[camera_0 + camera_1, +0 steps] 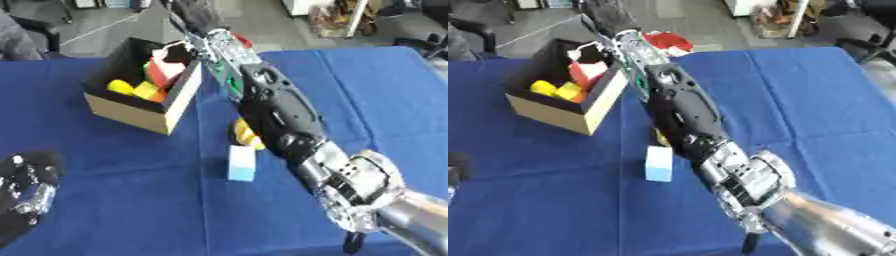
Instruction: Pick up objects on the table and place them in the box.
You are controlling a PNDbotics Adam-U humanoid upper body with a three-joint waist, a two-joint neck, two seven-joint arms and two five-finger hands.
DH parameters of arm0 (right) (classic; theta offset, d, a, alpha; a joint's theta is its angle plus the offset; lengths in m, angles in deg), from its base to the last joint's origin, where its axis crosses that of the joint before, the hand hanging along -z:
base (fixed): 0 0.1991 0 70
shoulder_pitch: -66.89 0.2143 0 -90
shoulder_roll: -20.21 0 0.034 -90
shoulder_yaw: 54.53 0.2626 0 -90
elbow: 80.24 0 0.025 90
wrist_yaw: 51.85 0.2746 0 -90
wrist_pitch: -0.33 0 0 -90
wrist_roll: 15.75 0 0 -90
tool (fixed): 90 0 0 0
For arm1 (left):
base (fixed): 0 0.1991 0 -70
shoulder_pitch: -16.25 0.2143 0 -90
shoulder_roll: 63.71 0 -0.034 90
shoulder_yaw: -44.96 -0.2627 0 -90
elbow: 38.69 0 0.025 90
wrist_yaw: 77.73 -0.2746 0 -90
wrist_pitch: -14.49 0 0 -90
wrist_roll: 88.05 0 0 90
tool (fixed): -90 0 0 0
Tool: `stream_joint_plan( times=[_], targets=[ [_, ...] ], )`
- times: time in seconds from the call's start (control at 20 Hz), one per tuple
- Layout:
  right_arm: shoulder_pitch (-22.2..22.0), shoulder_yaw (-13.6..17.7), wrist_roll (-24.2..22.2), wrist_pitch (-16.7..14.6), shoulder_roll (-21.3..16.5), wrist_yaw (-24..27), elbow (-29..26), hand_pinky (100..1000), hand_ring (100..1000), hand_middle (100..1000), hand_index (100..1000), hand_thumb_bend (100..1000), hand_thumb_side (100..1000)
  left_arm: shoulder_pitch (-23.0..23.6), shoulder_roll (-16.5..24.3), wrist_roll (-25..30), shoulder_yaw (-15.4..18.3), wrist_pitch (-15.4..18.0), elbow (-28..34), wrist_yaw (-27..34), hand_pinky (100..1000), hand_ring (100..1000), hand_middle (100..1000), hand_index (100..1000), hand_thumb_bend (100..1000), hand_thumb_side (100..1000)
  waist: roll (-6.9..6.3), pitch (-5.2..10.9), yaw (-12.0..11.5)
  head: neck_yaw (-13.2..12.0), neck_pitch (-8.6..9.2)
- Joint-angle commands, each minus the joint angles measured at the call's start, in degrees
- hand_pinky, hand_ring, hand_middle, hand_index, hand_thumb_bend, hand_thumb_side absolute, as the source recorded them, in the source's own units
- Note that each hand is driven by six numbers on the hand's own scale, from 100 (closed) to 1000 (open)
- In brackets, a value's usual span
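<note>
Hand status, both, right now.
Left hand: low at the left edge, over the blue table; fingers cannot be told.
Right hand: reaching past the box; fingers blurred, cannot be told.

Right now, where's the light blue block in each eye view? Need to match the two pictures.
Left eye view: the light blue block stands on the blue tablecloth, just below centre, left of the robot's right forearm.
Right eye view: the same block sits left of centre, again beside the forearm.
Shared landmark: the open cardboard box up and left of the block, holding yellow and red pieces.
</note>
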State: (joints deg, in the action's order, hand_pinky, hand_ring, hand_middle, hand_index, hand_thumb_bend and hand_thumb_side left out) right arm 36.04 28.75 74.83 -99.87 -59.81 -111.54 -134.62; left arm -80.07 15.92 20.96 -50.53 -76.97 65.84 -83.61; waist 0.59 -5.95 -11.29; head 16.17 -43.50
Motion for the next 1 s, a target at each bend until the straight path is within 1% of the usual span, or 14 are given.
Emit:
stream_joint_plan(
  times=[0.05, 0.1, 0.15, 0.25, 0.35, 0.45, 0.6, 0.7, 0.75, 0.85, 1.0],
  targets=[
    [-0.8, -2.4, -8.6, -3.3, -6.2, 7.8, -6.0, 887, 844, 866, 963, 421, 286, 0.0, 1.3, -0.5, 0.6, 0.1, 0.7, -0.2, 734, 650, 647, 727, 100, 296, 0.91, 1.21, 0.7, -1.0, -0.55],
    [-1.7, -3.2, -12.4, -4.4, -7.8, 9.5, -7.3, 887, 838, 848, 961, 399, 279, 0.1, 1.3, -0.6, 0.7, 0.1, 0.7, -0.3, 734, 649, 648, 727, 100, 296, 1.01, 1.33, 1.1, -1.2, -0.59],
    [-2.8, -3.8, -16.5, -5.7, -9.3, 11.2, -8.4, 889, 837, 841, 940, 378, 274, 0.1, 1.3, -0.6, 0.7, 0.1, 0.7, -0.3, 734, 650, 648, 727, 100, 297, 1.12, 1.42, 1.5, -1.5, -0.61],
    [-4.8, -4.7, -24.9, -7.7, -12.0, 15.0, -9.6, 899, 849, 841, 926, 353, 258, 0.3, 1.5, -0.7, 0.8, 0.1, 0.6, -0.4, 734, 649, 648, 727, 100, 299, 1.26, 1.56, 2.0, -1.9, -0.62],
    [-6.3, -5.4, -32.5, -8.6, -14.1, 17.5, -10.3, 906, 860, 840, 917, 327, 233, 0.5, 1.6, -0.7, 0.9, 0.1, 0.6, -0.5, 734, 649, 648, 727, 100, 299, 1.28, 1.71, 2.3, -2.1, -0.62],
    [-7.3, -6.0, -39.2, -9.0, -15.5, 19.0, -10.3, 912, 867, 845, 917, 310, 215, 0.6, 1.6, -0.8, 1.0, 0.1, 0.6, -0.6, 735, 649, 648, 727, 100, 297, 1.30, 1.79, 2.5, -2.1, -0.62],
    [-8.4, -7.0, -47.2, -9.4, -16.5, 20.2, -9.1, 919, 882, 856, 925, 294, 191, 0.6, 1.6, -0.7, 1.0, 0.2, 0.6, -0.6, 735, 650, 648, 727, 100, 298, 1.27, 1.80, 2.6, -2.3, -0.62],
    [-8.7, -7.8, -50.8, -10.0, -16.7, 20.2, -8.1, 923, 892, 866, 933, 302, 190, 0.6, 1.7, -0.7, 1.0, 0.2, 0.6, -0.7, 735, 650, 648, 727, 100, 297, 1.25, 1.80, 2.5, -2.3, -0.62],
    [-8.8, -8.5, -51.7, -10.4, -16.8, 19.6, -7.4, 926, 900, 876, 940, 309, 187, 0.6, 1.7, -0.7, 1.0, 0.2, 0.6, -0.7, 735, 650, 648, 727, 100, 296, 1.23, 1.79, 2.5, -2.3, -0.62],
    [-9.2, -9.9, -52.3, -11.7, -16.6, 17.7, -5.9, 931, 908, 886, 947, 312, 191, 0.5, 1.7, -0.6, 1.0, 0.3, 0.6, -0.7, 735, 650, 649, 727, 100, 296, 1.18, 1.76, 2.4, -2.3, -0.62],
    [-9.9, -10.5, -52.5, -13.4, -16.0, 15.7, -3.9, 932, 912, 891, 955, 312, 173, 0.5, 1.6, -0.6, 1.0, 0.3, 0.6, -0.7, 735, 650, 649, 727, 100, 296, 1.08, 1.71, 2.4, -2.3, -0.62]
  ],
)
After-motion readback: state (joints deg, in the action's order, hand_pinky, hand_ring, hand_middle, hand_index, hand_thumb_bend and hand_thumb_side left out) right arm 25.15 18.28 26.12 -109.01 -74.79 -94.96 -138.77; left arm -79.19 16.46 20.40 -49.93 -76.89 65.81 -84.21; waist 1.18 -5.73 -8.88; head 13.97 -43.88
